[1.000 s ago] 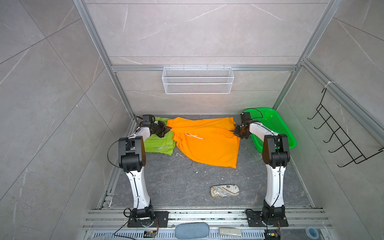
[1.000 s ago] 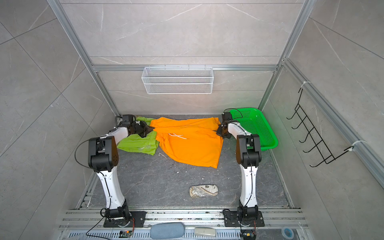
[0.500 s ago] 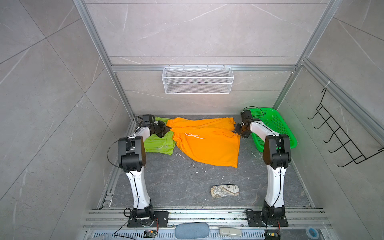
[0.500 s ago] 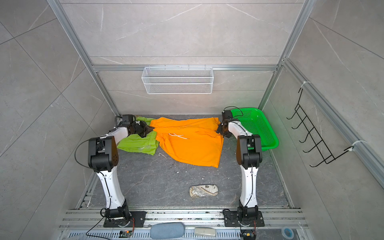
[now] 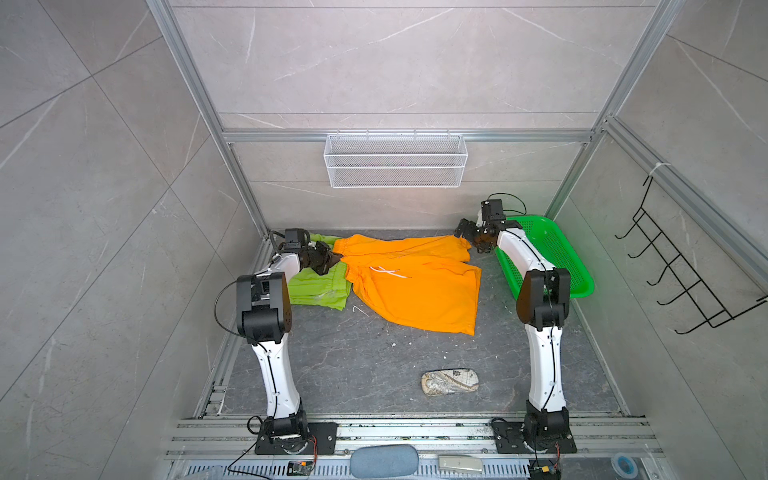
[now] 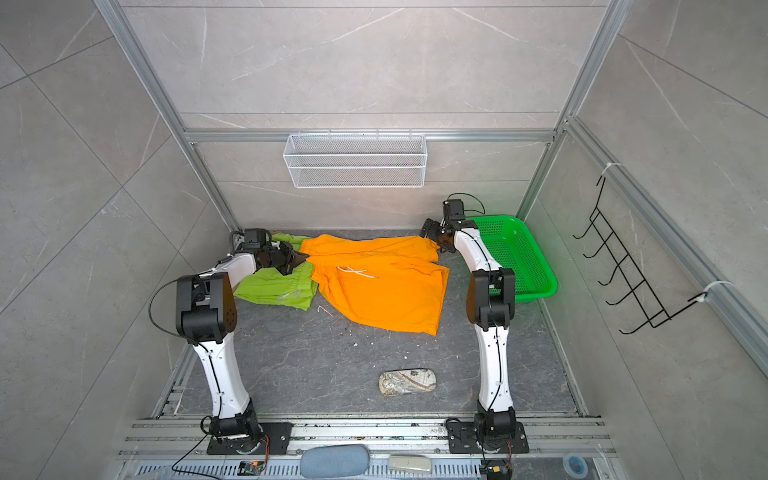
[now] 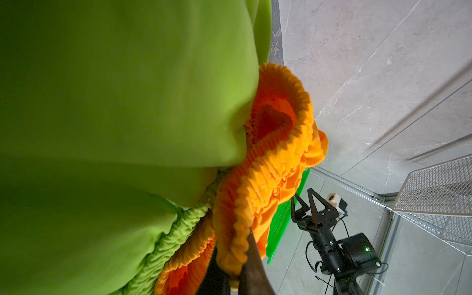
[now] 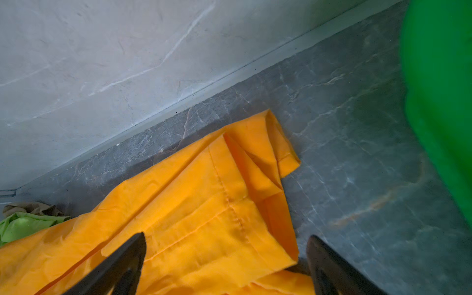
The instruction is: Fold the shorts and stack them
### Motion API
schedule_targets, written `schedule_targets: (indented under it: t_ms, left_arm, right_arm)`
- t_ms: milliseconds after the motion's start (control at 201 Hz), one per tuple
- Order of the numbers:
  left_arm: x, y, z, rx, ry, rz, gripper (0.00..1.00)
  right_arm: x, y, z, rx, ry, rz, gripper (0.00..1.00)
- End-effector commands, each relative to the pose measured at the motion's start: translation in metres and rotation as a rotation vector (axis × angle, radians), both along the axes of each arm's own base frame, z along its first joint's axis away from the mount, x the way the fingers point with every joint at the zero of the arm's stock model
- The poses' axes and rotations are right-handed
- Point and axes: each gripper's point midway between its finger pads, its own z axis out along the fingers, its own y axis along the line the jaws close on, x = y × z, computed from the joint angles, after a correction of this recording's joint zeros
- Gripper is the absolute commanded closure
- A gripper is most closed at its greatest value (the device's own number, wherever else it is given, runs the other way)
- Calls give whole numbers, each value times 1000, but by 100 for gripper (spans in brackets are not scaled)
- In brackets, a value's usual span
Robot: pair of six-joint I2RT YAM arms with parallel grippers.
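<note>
The bright orange cloth shorts point(image 5: 415, 286) point(image 6: 382, 291) are lying spread across the far middle of the dark grey marbled tabletop point(image 5: 353, 365). Their white drawstring is showing on top, and one leg is lying doubled along the back wall. Their gathered elastic waist is overlapping the lime green cloth shorts point(image 5: 316, 286) point(image 6: 270, 286), which are lying folded just to the left.

I am seeing the left gripper point(image 5: 332, 262) point(image 7: 236, 265) reaching low and forward from its sharply bent white arm. Its dark jaws are pinching the ribbed orange waistband tight. Smooth green fabric is filling most of the left wrist view.

The right arm is stretching forward and sloping down toward the far right leg of the orange shorts. The right gripper point(image 5: 468, 239) point(image 8: 226, 238) is hovering there with its jaws standing wide and gripping nothing. The stitched, creased leg hem is lying beneath them; I cannot tell whether the tips are touching it.

A scrap of tan cloth point(image 8: 30, 207) is peeking out behind the green shorts in the right wrist view. A green perforated plastic basket point(image 5: 557, 257) is sitting just right of the right gripper. A small patterned beige pouch point(image 5: 449, 382) is lying near the front, well apart from the shorts. A white wire mesh basket point(image 5: 395, 162) is hanging on the back wall.
</note>
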Motion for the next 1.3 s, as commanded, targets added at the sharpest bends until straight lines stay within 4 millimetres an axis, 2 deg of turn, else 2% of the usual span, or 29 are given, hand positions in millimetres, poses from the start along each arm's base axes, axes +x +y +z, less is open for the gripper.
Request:
schedule_targets:
  t_ms: [0, 100, 184, 194, 204, 224, 389, 463, 633, 752, 817, 887, 907, 1006, 1126, 1196, 1290]
  left_arm:
    - [1, 1, 34, -3, -78, -40, 100]
    - [2, 1, 32, -2, -74, -41, 100]
    - [3, 1, 32, 4, -74, -43, 100]
    - [3, 1, 32, 5, -74, -42, 100]
    - [3, 1, 32, 6, -73, -42, 100]
    - [3, 1, 32, 8, -73, -43, 100]
    - [2, 2, 31, 16, -68, -47, 100]
    - [1, 1, 29, 18, -65, -48, 100]
    - [1, 1, 28, 21, -61, -48, 100]
    - [1, 2, 26, 27, -56, -46, 100]
    - [1, 3, 27, 28, -58, -46, 100]
    - [2, 2, 29, 34, -62, -48, 100]
    - [2, 3, 29, 35, -61, -47, 100]
    - [5, 0, 38, 39, -75, -55, 100]
    - [11, -11, 59, 51, -113, -88, 100]
    - [13, -19, 73, 61, -134, -106, 99]
    - [14, -32, 89, 66, -158, -136, 99]
  right_arm:
    - [-3, 7, -26, -3, 73, 53, 1]
    - [-1, 9, -36, -2, 85, 64, 4]
    - [2, 12, -32, 7, 70, 74, 7]
    - [2, 11, -32, 8, 68, 75, 8]
    - [1, 12, -43, 9, 87, 76, 8]
    - [2, 13, -48, 13, 91, 80, 10]
    - [4, 17, -51, 34, 86, 92, 24]
    - [5, 17, -50, 32, 81, 91, 33]
    - [6, 15, -47, 32, 74, 92, 66]
    - [6, 14, -38, 28, 61, 96, 73]
    - [7, 13, -29, 20, 47, 100, 81]
    - [6, 10, -29, 12, 50, 101, 92]
    - [6, 10, -10, 10, 22, 99, 94]
    - [5, 5, 20, 12, -18, 94, 96]
    - [-2, -2, 77, 9, -96, 88, 96]
    - [-13, -6, 111, 8, -132, 87, 98]
    - [-35, -7, 147, 2, -169, 94, 99]
